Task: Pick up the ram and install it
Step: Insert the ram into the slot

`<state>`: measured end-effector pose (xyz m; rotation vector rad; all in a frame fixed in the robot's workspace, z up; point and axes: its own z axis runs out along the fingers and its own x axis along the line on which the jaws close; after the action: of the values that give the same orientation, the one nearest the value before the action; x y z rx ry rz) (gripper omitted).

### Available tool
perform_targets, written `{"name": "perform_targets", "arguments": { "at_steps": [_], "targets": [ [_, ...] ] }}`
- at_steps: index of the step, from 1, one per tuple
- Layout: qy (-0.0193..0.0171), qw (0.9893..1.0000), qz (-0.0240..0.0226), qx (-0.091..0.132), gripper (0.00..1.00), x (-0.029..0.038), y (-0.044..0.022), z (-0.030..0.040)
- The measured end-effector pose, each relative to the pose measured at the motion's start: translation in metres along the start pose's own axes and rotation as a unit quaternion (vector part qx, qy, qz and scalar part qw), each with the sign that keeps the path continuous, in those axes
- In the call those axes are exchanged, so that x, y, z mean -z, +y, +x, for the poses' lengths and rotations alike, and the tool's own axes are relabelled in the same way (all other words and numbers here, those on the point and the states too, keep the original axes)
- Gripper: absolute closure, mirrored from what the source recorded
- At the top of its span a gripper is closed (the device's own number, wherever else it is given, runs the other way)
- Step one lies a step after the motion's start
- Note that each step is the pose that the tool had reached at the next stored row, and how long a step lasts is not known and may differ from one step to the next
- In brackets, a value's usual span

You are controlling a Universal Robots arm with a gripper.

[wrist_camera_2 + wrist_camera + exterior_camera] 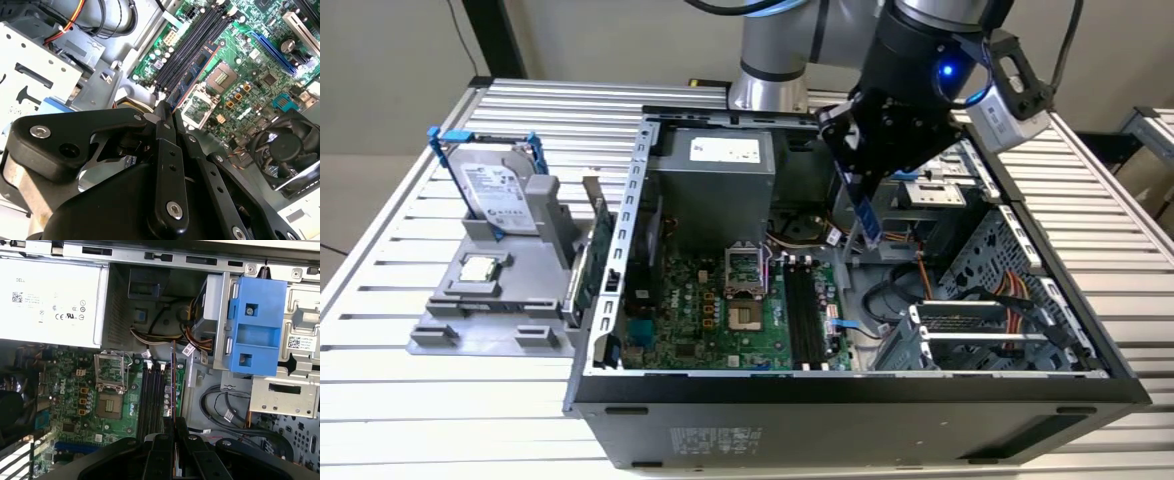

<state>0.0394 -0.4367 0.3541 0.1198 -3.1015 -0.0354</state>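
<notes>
— Gripper (162, 107) sits closest to my lens, jaws pinched tight on one end of the ram (192, 70), with nothing else in them.

— Where's the stick?

— Up in the air inside the open computer case (854, 400). In the exterior view it hangs down from the gripper above the motherboard (707, 320), near the long black memory slots (803, 315) and apart from them. In the first wrist view I see it edge-on, running roughly along those slots.

— How will it handle?

— Light and stiff, I'd judge, but fragile: it's a thin board with bare chips and contacts along one edge. I'd want the hold on the flat faces, clear of the contacts. Gripped this far out at the end, it could pivot between the pads if it's pushed crooked.
</notes>
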Motion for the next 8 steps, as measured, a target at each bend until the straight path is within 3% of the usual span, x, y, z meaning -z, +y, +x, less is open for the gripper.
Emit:
{"name": "perform_targets", "arguments": {
  "at_steps": [8],
  "targets": [
    [0.0004, 1.0, 0.0006, 0.0, 1.0, -0.0035, -0.0001, -0.0007]
  ]
}}
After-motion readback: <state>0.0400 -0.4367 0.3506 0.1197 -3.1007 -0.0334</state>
